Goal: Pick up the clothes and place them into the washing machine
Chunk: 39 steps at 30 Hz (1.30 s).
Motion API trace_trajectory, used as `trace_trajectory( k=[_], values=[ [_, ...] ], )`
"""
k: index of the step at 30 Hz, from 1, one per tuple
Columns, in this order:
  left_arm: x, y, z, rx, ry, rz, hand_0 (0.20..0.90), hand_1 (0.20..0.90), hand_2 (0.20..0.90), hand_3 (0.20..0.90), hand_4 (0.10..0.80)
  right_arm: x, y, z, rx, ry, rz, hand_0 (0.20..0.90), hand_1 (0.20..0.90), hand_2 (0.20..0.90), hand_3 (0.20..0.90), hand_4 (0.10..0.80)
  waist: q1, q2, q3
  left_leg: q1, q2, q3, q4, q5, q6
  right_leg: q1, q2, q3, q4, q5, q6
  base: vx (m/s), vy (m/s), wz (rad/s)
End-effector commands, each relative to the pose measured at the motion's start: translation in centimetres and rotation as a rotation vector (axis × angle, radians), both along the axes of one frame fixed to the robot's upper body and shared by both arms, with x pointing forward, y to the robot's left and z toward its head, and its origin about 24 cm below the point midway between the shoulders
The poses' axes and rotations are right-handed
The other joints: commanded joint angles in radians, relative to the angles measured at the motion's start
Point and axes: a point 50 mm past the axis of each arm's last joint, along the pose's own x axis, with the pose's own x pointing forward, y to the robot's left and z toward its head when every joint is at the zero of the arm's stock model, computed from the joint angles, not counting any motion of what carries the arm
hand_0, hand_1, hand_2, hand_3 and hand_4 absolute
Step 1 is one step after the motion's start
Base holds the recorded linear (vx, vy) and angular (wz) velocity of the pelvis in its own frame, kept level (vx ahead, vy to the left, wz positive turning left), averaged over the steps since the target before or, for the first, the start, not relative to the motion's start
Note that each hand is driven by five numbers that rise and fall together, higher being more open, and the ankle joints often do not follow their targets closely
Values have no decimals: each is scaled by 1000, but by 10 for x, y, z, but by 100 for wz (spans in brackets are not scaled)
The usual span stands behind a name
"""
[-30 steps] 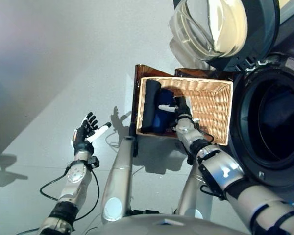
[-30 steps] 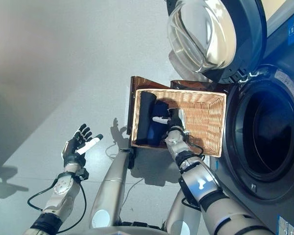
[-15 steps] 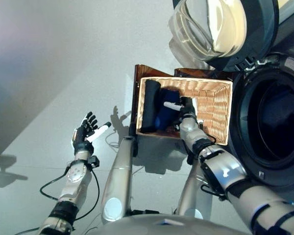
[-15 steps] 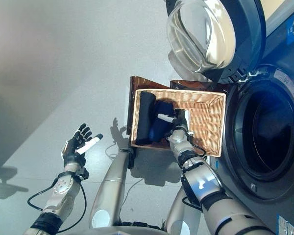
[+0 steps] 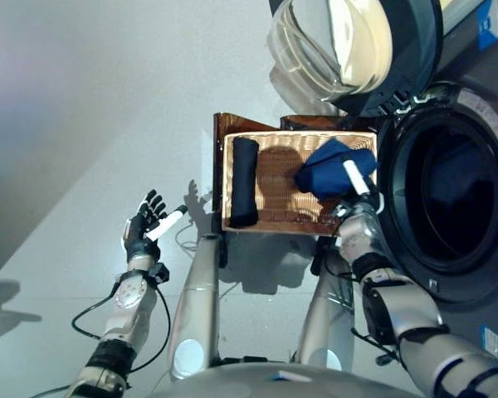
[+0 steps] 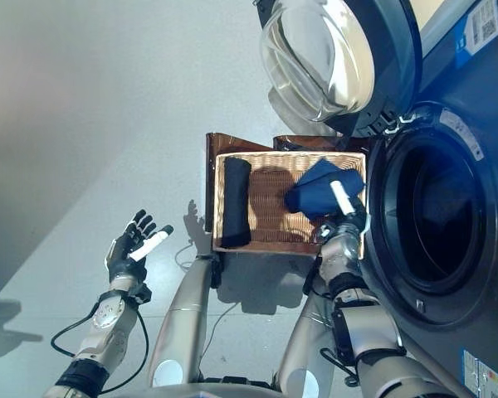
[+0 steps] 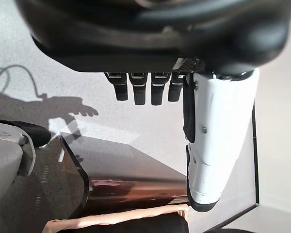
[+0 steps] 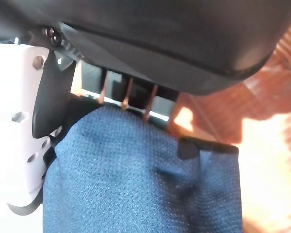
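While the right hand (image 5: 358, 217) grips the blue garment (image 5: 332, 168) w/ thumb and fingers clamped on the cloth, that garment hangs lifted over the right end of the wicker basket (image 5: 274, 217), close to the washing machine (image 5: 481, 124). Right wrist view confirms: blue fabric bunched against the palm, white-covered thumb pressing on one side. A rolled black garment (image 5: 243, 182) lies inside the basket along its left wall, well apart from the blue one. Basket sits on a brown stand (image 5: 219, 133) just beside the machine front. Drum opening (image 5: 444, 203) is dark and uncovered; the round glass door (image 5: 340, 46) is swung open above the basket. Left hand (image 5: 143, 228) hovers over the grey floor (image 5: 83, 124) at lower left, fingers spread and relaxed, holding nothing, well apart from the basket.
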Motion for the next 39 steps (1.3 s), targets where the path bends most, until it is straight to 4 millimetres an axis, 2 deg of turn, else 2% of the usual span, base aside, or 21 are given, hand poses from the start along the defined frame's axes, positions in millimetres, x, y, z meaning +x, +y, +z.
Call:
trace_trajectory(
  k=[1,4,5,6,14,18,25,35,39],
  values=[
    [-3,27,15,40,-84,69,900,900,900,900,800,0,-31,34,30,-252,-140,200,200,200,200,300,4,-4,-22,28,40,-31,-14,-6,-41,35,-32,49,-59,100,-15,-96,12,-4],
    [-3,27,14,30,-82,73,900,900,900,900,800,-6,-39,30,104,-296,-208,200,200,200,200,300,-2,-5,-25,31,43,-30,-9,-11,-42,36,-31,51,-57,97,-15,37,-11,-4],
    [-4,28,14,27,-83,77,900,900,900,900,800,-9,-42,28,130,-310,-233,200,200,200,200,300,-3,-5,-33,40,46,-32,-2,-43,-46,43,-30,53,-45,65,-8,1,-7,-5],
    [-4,28,14,24,-82,78,900,900,900,900,800,-11,-44,26,161,-332,-256,200,200,200,200,300,-7,-5,-29,30,43,-30,-11,-10,-43,36,-31,52,-60,98,-14,5,4,-4],
    [-7,28,10,-9,-74,106,900,900,900,900,800,-31,-58,14,325,-450,-459,200,200,200,200,300,-27,1,-39,28,46,-29,0,-18,-45,30,-27,62,-51,90,-14,-13,2,-1],
    [-9,28,8,-15,-65,115,900,900,900,900,800,-39,-70,17,354,-484,-587,200,200,200,200,300,-34,5,-46,25,45,-30,5,-23,-46,28,-25,66,-54,89,-13,0,0,0],
    [-11,26,4,2,-40,112,900,900,900,900,800,-38,-87,34,394,-490,-753,200,200,200,200,300,-34,12,-55,22,48,-27,7,-28,-45,23,-22,74,-54,89,-12,0,0,0],
    [-13,29,4,32,-27,99,900,900,900,900,800,-41,-122,74,398,-562,-902,200,200,200,200,300,-29,21,-75,15,46,-24,14,-35,-44,22,-22,79,-57,87,-10,1,1,-1],
    [-16,36,4,63,-15,101,900,900,900,900,800,-47,-147,104,354,-573,-952,200,200,200,200,300,-24,21,-88,11,45,-24,16,-37,-46,19,-23,79,-60,90,-9,1,1,1]
  ],
)
